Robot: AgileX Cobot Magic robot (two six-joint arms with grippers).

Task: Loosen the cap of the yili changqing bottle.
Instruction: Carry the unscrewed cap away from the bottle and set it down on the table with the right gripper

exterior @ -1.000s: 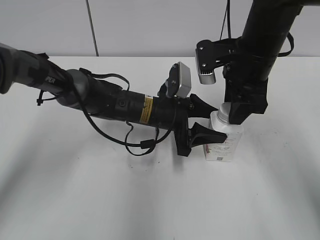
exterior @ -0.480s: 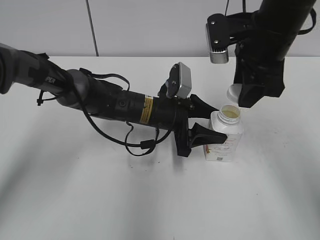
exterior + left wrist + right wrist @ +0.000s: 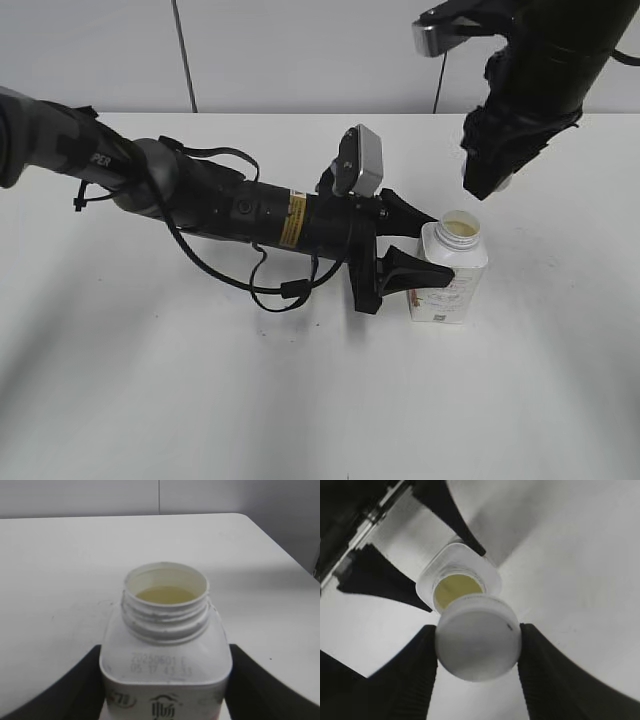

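I see the yili changqing bottle (image 3: 451, 273) standing upright on the white table (image 3: 200, 400), its long axis vertical and its open threaded neck pointing straight up; in the left wrist view the neck (image 3: 166, 605) is bare and pale yellowish liquid shows inside. Printed text faces the left wrist camera just below the shoulder. The left gripper (image 3: 425, 243) comes in from the left of the bottle, lying nearly level with the tabletop, and its two dark fingers (image 3: 65, 690) sit against the bottle's opposite side walls, closed onto the body below the shoulders. The cap (image 3: 478, 644) is off the bottle: the right wrist view shows it pinched between my right gripper's (image 3: 478, 647) two ribbed fingers, which press on its sides, with the bottle's open mouth (image 3: 457, 588) visible just past its edge. In the exterior view the right gripper (image 3: 492, 180) hangs above the bottle and a little to its right, clear of the neck, the cap mostly hidden there by the dark fingers. Around the bottle the table is bare white on the near and right sides, and the table's far edge lies well behind it
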